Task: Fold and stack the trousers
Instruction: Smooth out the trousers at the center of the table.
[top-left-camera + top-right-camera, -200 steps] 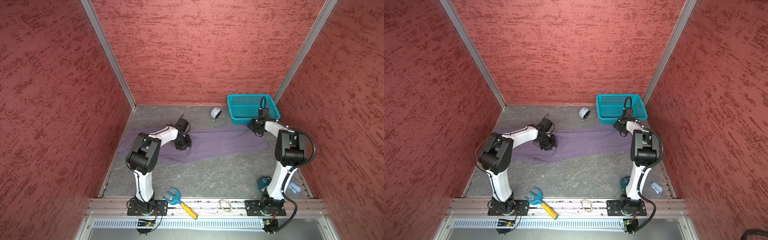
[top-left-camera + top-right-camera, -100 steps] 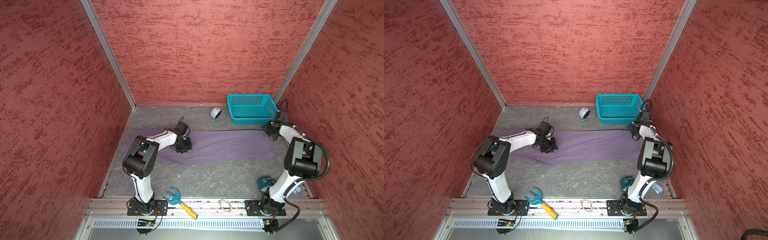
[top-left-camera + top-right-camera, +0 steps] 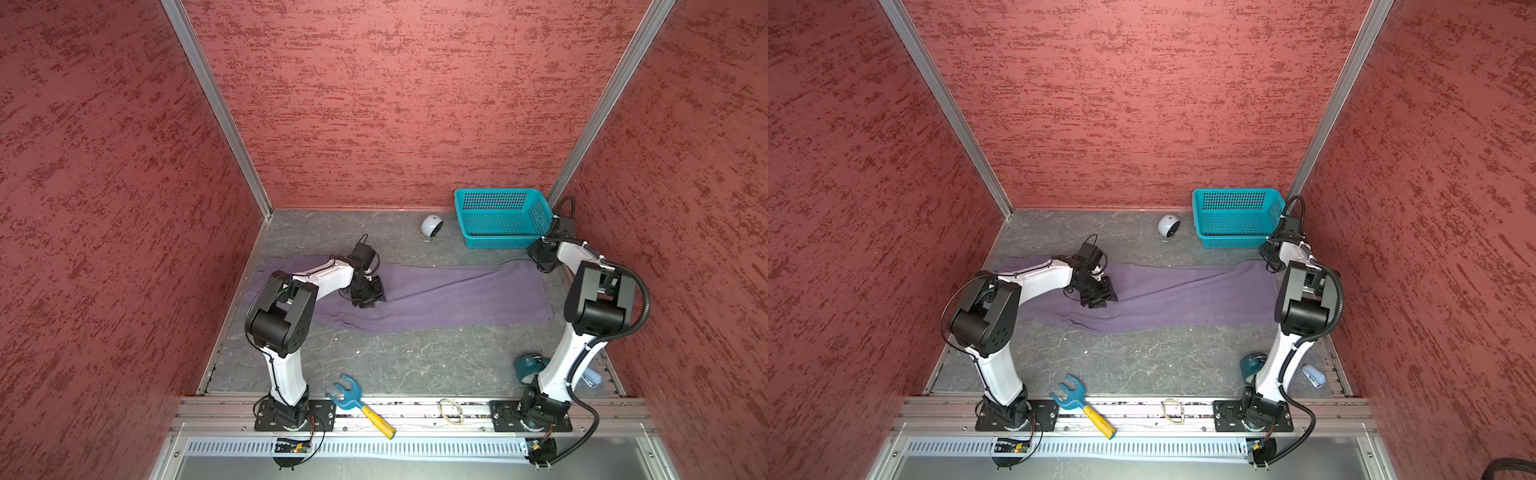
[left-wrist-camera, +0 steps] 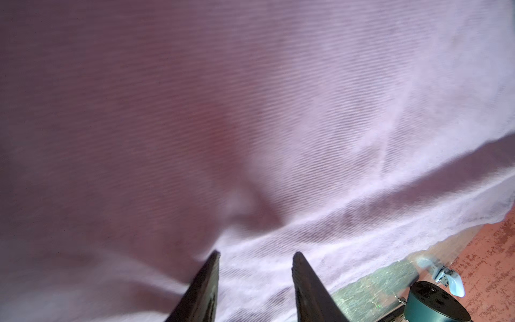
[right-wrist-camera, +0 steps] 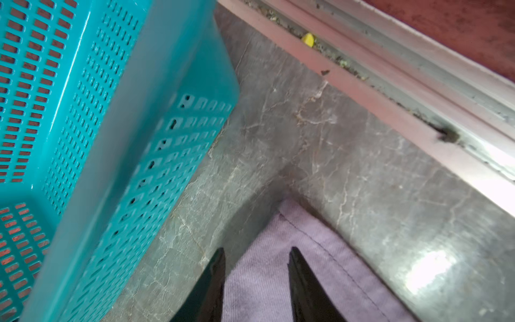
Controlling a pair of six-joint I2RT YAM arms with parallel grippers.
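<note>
Muted purple cloth trousers [image 3: 436, 297] lie spread flat. The left gripper [image 4: 256, 255] and right gripper [image 5: 256, 251] stand parted above them, holding nothing.

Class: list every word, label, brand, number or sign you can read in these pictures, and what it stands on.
No text can be read.
The trousers, teal basket and toy fork show no lettering.
The white round object bears a small dark mark, too small to read.
Any print on the circuit board by the front rail is too small to tell.
</note>
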